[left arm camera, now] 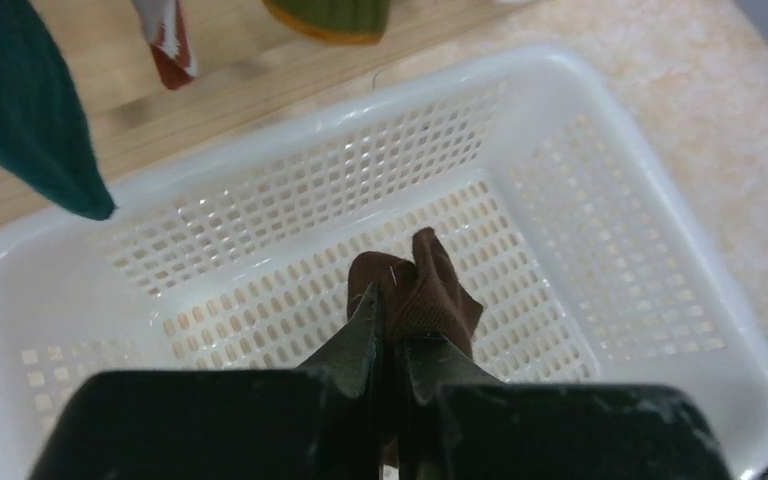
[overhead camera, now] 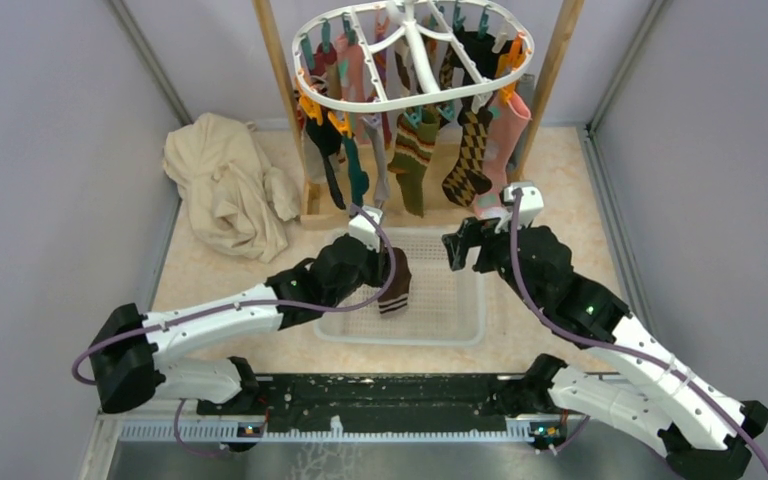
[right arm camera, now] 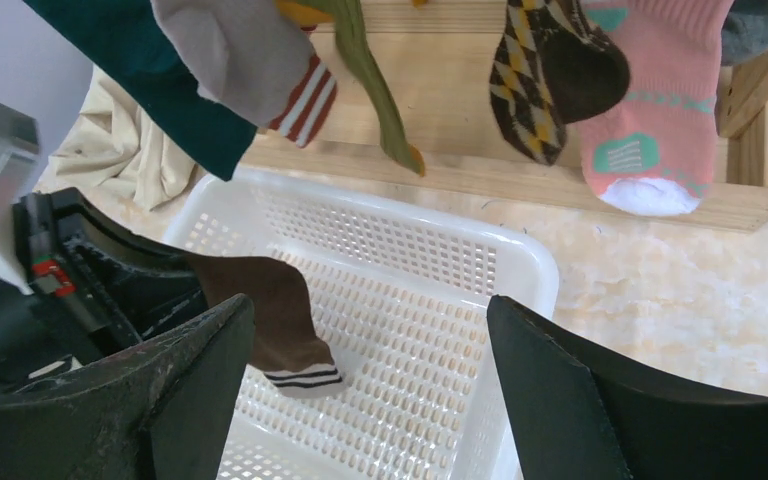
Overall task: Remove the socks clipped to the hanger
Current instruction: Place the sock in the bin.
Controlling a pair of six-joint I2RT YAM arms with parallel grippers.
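The white oval hanger [overhead camera: 415,62] hangs at the back centre with several socks clipped to it, among them an argyle sock [overhead camera: 470,150], a pink sock [overhead camera: 505,140] and an olive striped sock [overhead camera: 415,150]. My left gripper [overhead camera: 385,272] is shut on a brown sock [overhead camera: 396,285] with a striped cuff, holding it over the white mesh basket [overhead camera: 465,330]. In the left wrist view the jaws [left arm camera: 390,322] pinch the brown sock [left arm camera: 432,292] above the basket floor. My right gripper [overhead camera: 457,248] is open and empty at the basket's right side, below the pink sock [right arm camera: 650,110].
A beige cloth [overhead camera: 225,185] lies crumpled at the back left. The wooden frame [overhead camera: 553,70] carries the hanger, and its base board [right arm camera: 480,170] runs just behind the basket [right arm camera: 525,262]. Grey walls close in both sides.
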